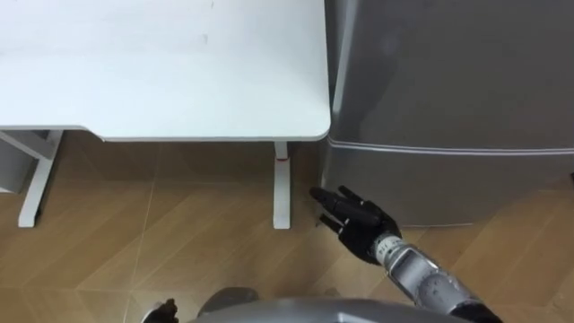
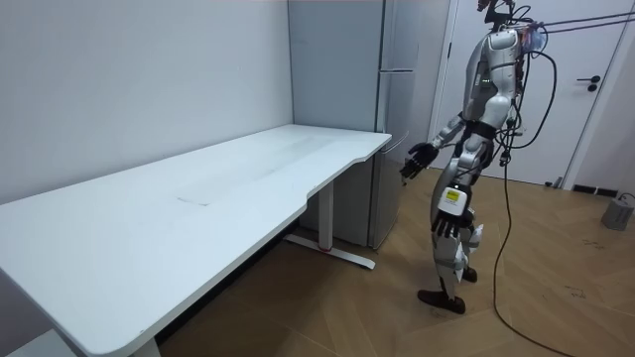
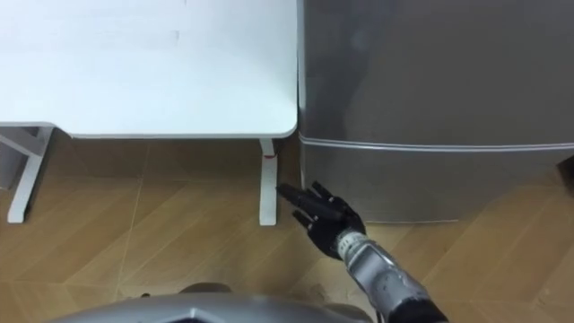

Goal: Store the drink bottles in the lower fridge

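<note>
The grey fridge stands right of the table, both doors shut. A seam divides the upper door from the lower door. My right hand is stretched out low before the lower door's left edge, open with straight fingers and holding nothing. It is close to the door; I cannot tell if it touches. In the room view I stand facing the fridge with that hand held forward. My left hand hangs low by my side.
A white table on white legs stands directly left of the fridge, its corner nearly touching it. Wooden floor lies under and before the table. In the room view a white door is behind me.
</note>
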Controlling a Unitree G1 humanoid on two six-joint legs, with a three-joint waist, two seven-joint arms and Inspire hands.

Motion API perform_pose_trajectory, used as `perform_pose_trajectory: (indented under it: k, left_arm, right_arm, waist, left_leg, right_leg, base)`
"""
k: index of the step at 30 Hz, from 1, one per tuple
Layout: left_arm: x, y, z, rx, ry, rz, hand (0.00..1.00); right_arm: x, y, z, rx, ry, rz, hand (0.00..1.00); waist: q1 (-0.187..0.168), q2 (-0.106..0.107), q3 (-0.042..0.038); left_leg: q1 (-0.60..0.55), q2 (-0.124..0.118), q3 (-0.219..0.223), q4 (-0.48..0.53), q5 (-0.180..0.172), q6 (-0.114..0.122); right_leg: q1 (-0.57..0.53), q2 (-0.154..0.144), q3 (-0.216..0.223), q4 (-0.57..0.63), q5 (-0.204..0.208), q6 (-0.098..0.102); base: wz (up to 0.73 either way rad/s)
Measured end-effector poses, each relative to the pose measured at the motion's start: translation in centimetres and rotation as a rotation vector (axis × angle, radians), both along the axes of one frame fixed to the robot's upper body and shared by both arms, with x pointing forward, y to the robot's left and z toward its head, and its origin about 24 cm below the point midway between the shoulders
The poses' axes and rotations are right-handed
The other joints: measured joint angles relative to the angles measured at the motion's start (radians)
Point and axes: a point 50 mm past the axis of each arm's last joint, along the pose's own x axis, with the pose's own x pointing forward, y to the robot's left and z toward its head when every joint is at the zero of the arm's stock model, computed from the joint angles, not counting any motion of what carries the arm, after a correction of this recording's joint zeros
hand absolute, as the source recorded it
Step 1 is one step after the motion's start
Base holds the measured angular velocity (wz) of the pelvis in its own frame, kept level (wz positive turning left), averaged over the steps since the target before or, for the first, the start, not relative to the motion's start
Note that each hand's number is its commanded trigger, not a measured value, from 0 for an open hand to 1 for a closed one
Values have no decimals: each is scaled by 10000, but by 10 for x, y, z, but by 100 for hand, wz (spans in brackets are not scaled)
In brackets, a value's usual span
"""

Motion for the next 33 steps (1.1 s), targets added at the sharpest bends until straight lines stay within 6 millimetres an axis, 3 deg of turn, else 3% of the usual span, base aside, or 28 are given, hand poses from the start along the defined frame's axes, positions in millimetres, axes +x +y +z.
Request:
perform_pose_trajectory:
  k: [5,13,18,28,33]
  left_arm:
    - [-7,0,0,-12,175,75,0]
    - [-15,5,0,93,244,295,0]
    - [-20,12,1,225,208,894,0]
    - [-26,16,1,345,551,1255,0]
    - [-28,22,2,510,533,1835,0]
  right_arm:
    - [-12,-14,-8,-415,361,-202,0]
    - [-53,-41,-26,-2785,2052,1956,0]
    - [-85,-52,-34,-3973,3373,3737,0]
    - [-91,-64,-34,-4700,3769,3649,0]
    - [-99,-68,-34,-4658,4048,2951,0]
  waist:
    - [-174,-203,-35]
    - [-413,-372,-80]
    - [-278,-491,-93]
    - [-332,-383,-72]
    - [-353,-434,-71]
  left_leg:
    - [176,-35,9,10,4,8]
    - [258,-55,-5,-81,-8,20]
    - [525,-68,22,-163,-8,21]
    - [680,-84,35,-191,-16,24]
    - [811,-108,50,-297,-14,26]
  right_leg:
    - [101,-38,-1,-3,-2,3]
    - [223,-53,17,13,-65,25]
    - [364,-69,79,9,-109,22]
    - [488,-73,266,22,-165,17]
    - [544,-97,279,17,-186,26]
  base:
    - [0]
    - [0]
    - [-1]
    - [0]
    - [0]
